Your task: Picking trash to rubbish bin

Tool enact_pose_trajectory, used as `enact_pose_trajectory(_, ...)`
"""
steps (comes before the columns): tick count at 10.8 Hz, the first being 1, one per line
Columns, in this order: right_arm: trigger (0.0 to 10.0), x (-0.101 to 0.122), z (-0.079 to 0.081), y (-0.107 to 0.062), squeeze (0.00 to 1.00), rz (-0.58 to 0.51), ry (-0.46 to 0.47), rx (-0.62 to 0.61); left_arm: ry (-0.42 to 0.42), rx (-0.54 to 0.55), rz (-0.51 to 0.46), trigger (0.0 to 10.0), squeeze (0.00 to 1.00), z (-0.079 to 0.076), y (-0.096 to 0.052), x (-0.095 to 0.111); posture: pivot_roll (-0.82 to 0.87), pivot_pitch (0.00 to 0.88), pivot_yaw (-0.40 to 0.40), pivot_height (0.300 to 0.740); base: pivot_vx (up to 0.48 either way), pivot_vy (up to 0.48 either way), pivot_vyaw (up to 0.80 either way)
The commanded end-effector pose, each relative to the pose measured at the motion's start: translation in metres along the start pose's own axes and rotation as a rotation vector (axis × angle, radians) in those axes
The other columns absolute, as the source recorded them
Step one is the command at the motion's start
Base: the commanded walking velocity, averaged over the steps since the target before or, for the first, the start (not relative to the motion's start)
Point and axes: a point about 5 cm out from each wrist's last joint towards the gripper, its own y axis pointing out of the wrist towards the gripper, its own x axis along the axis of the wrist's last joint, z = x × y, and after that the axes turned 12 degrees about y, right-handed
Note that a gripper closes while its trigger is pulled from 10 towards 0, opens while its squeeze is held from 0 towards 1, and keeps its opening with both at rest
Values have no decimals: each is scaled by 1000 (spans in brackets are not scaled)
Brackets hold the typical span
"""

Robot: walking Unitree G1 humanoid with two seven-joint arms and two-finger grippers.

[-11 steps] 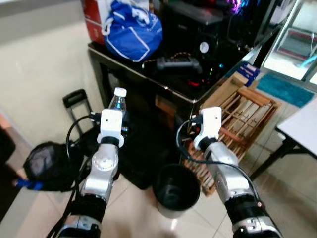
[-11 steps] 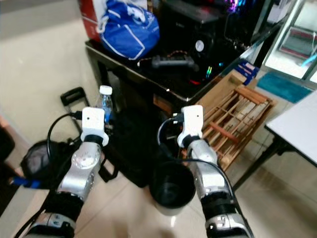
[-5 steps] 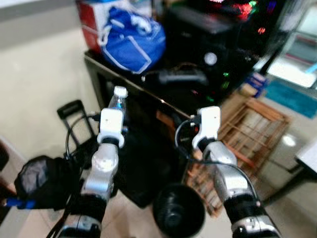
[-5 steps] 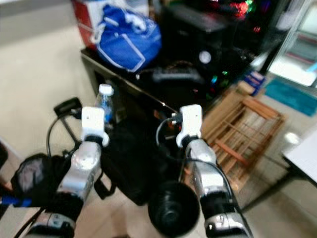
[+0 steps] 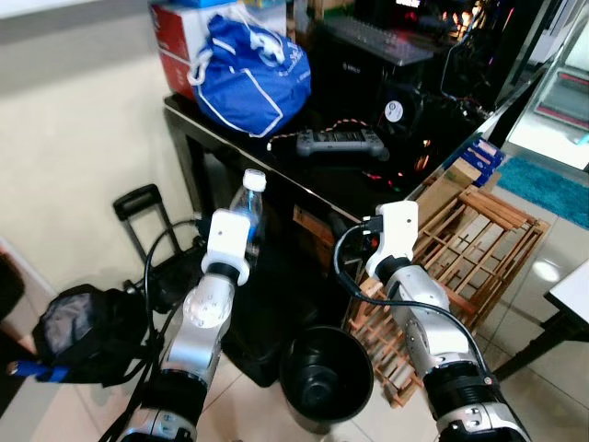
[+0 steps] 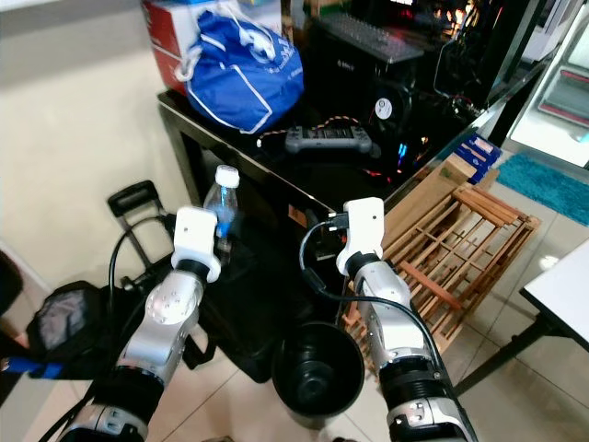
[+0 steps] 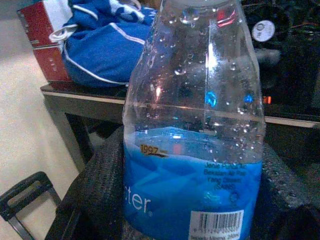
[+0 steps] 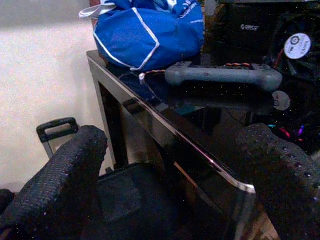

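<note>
Bottle: a clear plastic water bottle with a blue label and a white cap, held upright in the left gripper. Droplets cling inside and it looks near empty, which fits trash.
Left grip: the two black fingers press on either side of the label band, low on the body. Holding it there keeps the bottle steady and the cap end free.
Bottle place: raised at the left of the scene, in front of the table's near edge, well above the floor and to the left of the bin.
Bin: a round black bin on the tiled floor, near and between the two arms, mouth open upward. It sits close so a held thing can be dropped straight in.
Right gripper: fingers spread apart and holding nothing, raised near the table edge to the right of the bottle. It seems kept up and clear of the bin mouth.
Table: a dark glossy table, far side of the bin, carrying a blue bag, a grey controller and a black computer case.
Floor clutter: a black bag at the near left and a wooden rack leaning at the right.
Step in hand: by my judgement, carrying the bottle over; it must move right and down to reach the bin.
</note>
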Motion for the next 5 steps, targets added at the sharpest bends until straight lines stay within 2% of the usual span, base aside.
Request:
enact_pose_trajectory(1,10000,-4,-6,-2,0,14,-2,-19,-1,-11,-7,10000,0,0,0,1,39,49,20,740,0,0,0)
enact_pose_trajectory(4,10000,-7,-8,-3,0,31,-6,-28,-5,-21,1,10000,0,1,-2,-2,38,45,23,740,0,0,0)
enact_pose_trajectory(5,10000,-16,-13,-5,0,73,-19,-43,-5,-45,20,10000,0,-1,-4,-8,36,41,24,740,0,0,0)
